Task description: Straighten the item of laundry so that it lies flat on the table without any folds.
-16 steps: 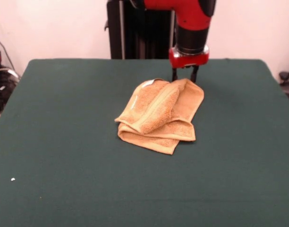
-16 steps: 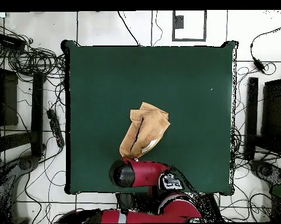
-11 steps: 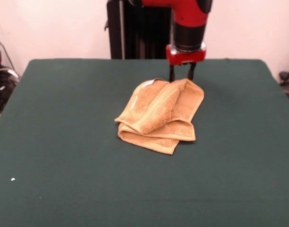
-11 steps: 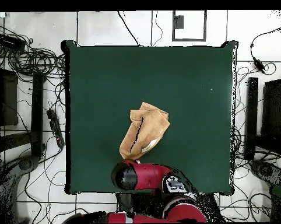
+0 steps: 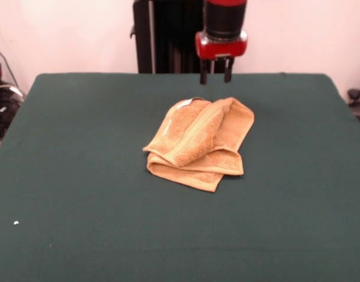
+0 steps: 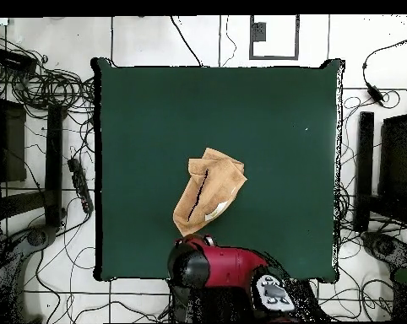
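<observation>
Tan towel (image 5: 199, 143) lies folded mid-frame on the green bench (image 5: 80, 176); we see the pincer (image 5: 215, 75) above its upper edge, prongs apart, empty.

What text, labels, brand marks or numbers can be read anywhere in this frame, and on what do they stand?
None can be read.
White tag at the towel's far edge: no print can be made out.
Gripper and red arm: no legible marking in either view.
Table: plain green cloth, no signs.
</observation>
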